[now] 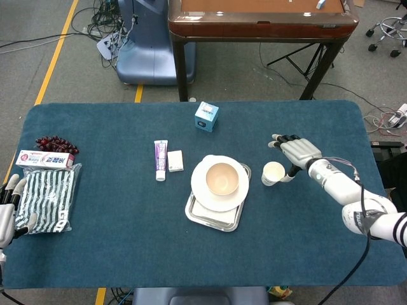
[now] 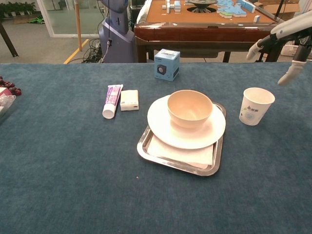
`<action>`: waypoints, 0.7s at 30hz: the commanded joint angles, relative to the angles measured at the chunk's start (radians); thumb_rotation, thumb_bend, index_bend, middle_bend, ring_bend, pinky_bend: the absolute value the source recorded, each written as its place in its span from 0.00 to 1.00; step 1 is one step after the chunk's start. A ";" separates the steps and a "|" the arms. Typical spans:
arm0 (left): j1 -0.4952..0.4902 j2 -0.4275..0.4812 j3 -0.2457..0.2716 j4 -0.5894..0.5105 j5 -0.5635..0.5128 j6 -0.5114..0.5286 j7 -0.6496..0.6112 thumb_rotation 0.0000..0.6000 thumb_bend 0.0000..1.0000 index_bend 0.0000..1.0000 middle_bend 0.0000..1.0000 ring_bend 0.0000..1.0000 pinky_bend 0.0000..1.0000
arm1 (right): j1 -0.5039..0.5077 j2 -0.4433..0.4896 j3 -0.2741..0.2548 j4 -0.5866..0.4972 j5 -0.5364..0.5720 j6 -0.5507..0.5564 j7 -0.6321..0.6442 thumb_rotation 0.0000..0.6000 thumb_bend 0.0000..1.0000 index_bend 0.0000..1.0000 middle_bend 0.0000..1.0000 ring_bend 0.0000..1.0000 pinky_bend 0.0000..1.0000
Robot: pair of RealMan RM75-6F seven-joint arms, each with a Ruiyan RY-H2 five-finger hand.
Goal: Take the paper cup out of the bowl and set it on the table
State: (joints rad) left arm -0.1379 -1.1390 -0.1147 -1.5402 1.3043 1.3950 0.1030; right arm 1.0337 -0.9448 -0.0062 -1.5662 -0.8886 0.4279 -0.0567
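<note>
- Fingers point(image 1: 284, 139) of the right hand point(image 1: 297, 152) spread, holding nothing, just beside the paper cup point(image 1: 273, 173); left hand point(image 1: 9, 204) at the table edge, fingers loosely apart. We judge a careless retreat could tip it.
- Paper cup point(image 2: 256, 106) stands upright on the table point(image 2: 73, 170), mouth up, long axis vertical, clear of the bowl point(image 2: 189, 108).

Bright, even overhead light, soft faint shadows, both views sharp, no glare.
</note>
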 commanded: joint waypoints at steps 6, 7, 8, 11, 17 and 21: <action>0.001 0.004 0.007 -0.014 0.021 0.010 0.003 1.00 0.32 0.00 0.00 0.00 0.00 | -0.150 0.209 -0.036 -0.313 -0.075 0.323 -0.083 1.00 0.11 0.00 0.00 0.00 0.00; 0.001 0.004 0.008 -0.016 0.024 0.012 0.005 1.00 0.32 0.00 0.00 0.00 0.00 | -0.180 0.224 -0.039 -0.343 -0.106 0.367 -0.086 1.00 0.12 0.00 0.00 0.00 0.00; 0.001 0.004 0.009 -0.018 0.026 0.013 0.005 1.00 0.32 0.00 0.00 0.00 0.00 | -0.205 0.232 -0.041 -0.362 -0.133 0.401 -0.088 1.00 0.12 0.00 0.00 0.00 0.00; 0.002 0.005 0.012 -0.023 0.034 0.015 0.006 1.00 0.32 0.00 0.00 0.00 0.00 | -0.295 0.237 -0.059 -0.404 -0.233 0.524 -0.108 1.00 0.13 0.00 0.00 0.00 0.00; 0.000 0.009 0.019 -0.035 0.048 0.013 0.008 1.00 0.32 0.00 0.00 0.00 0.00 | -0.463 0.184 -0.100 -0.415 -0.403 0.749 -0.200 1.00 0.13 0.00 0.00 0.00 0.00; -0.003 0.011 0.022 -0.043 0.054 0.012 0.012 1.00 0.32 0.00 0.00 0.00 0.00 | -0.572 0.132 -0.123 -0.392 -0.507 0.898 -0.274 1.00 0.13 0.00 0.00 0.00 0.00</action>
State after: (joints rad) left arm -0.1405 -1.1280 -0.0932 -1.5833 1.3582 1.4066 0.1154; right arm 0.5455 -0.7715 -0.1028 -1.9645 -1.3142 1.2309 -0.2688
